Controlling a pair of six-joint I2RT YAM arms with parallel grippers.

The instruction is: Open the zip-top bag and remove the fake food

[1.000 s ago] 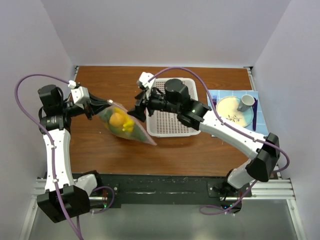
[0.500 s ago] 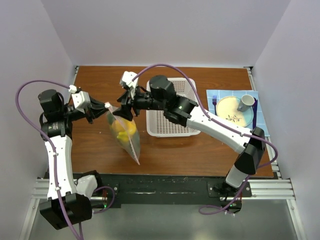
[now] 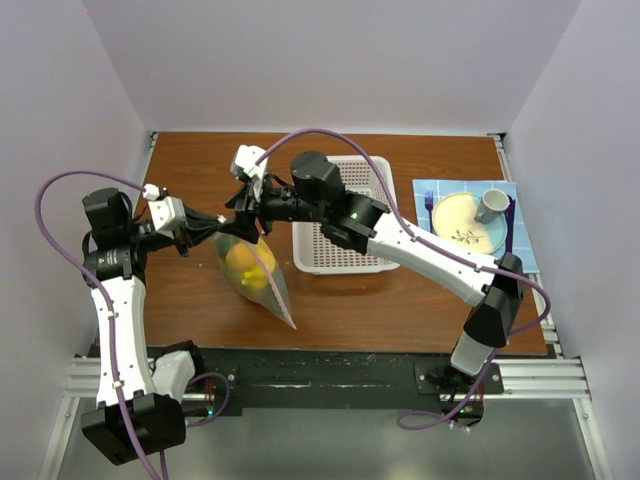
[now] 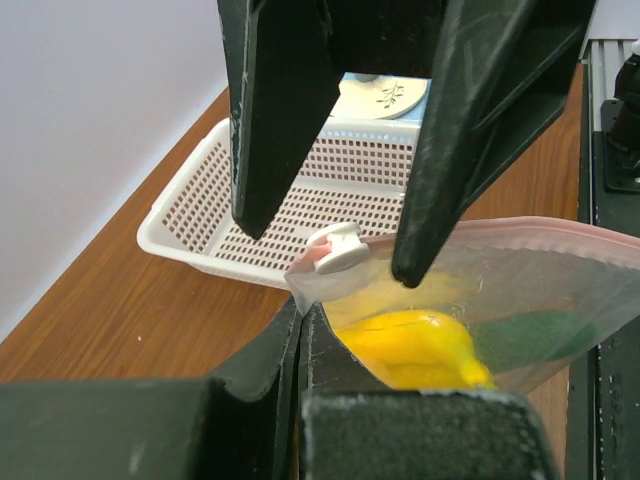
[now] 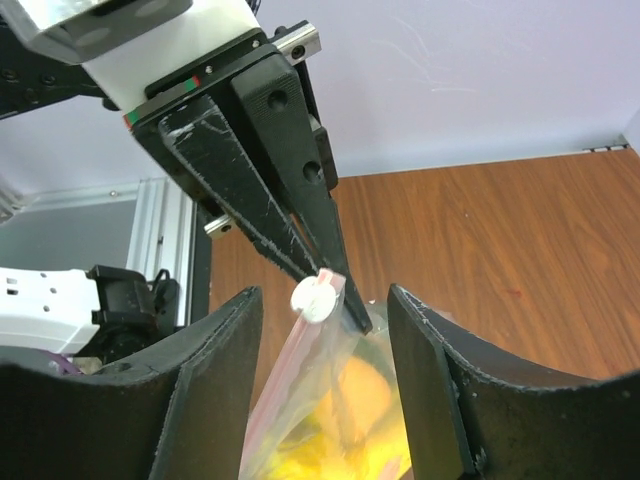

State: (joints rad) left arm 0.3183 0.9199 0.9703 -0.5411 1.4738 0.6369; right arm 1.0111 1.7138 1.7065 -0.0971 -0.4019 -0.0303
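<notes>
Left gripper (image 4: 300,318) pinched shut on the zip-top bag (image 4: 520,270) at its top corner, with the bag hanging below. Right gripper (image 5: 322,296) was spread wide, jaws either side of the white slider (image 5: 314,299), not touching it. Film looked thin, limp, slippery. Fake food (image 4: 415,340) sagged inside, probably light. Best hold: the rigid slider.

- Brown wooden table (image 3: 400,310) with a fine grain, closed in on three sides.
- Plain pale walls — back wall (image 3: 320,60), left wall (image 3: 60,100), right wall (image 3: 590,100) — all bare and matte.
- Aluminium frame rails (image 3: 560,378) along the table's near edge, with a grey floor (image 3: 320,440) below.
- Soft, even light across the wood.
</notes>
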